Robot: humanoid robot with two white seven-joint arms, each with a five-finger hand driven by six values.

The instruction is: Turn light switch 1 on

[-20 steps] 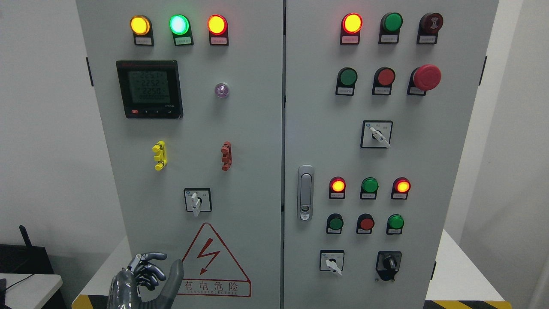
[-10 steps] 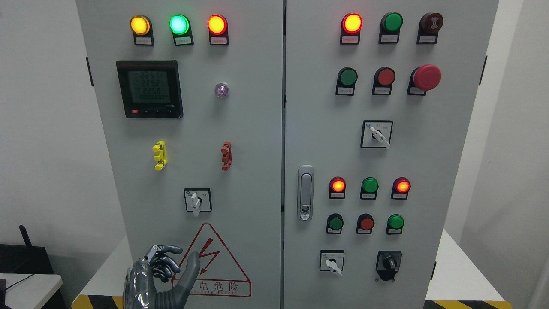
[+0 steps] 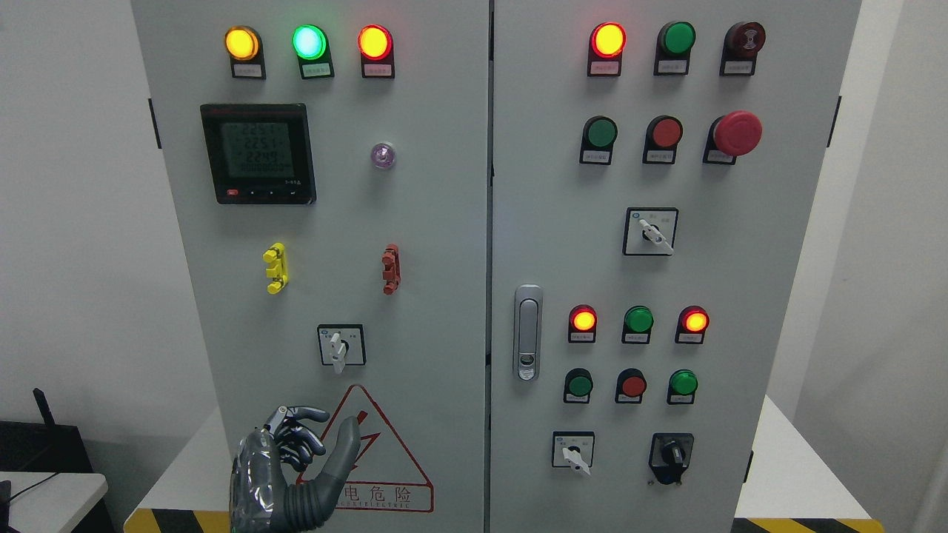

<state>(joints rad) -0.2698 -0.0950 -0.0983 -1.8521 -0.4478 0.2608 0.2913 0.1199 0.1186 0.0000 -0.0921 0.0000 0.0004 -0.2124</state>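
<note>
I reach my left hand [image 3: 296, 463], fingers curled and empty, toward the switch [image 3: 340, 346]; next, grip its knob.

I see my left hand [image 3: 292, 474] low on the cabinet's left door — the white-handled rotary switch [image 3: 341, 346] sits at its one o'clock, the triangular warning sign [image 3: 385, 463] at three.

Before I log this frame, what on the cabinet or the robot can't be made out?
Head view only:
- Button labels, such as under the lit red lamp: print too small, so "light switch 1" can't be identified.
- Warning triangle sign: lower left covered by the left hand.
- Left arm: cut off by the bottom edge.
- Right hand: out of frame.
- Meter display: digits too blurred to read surely.
</note>
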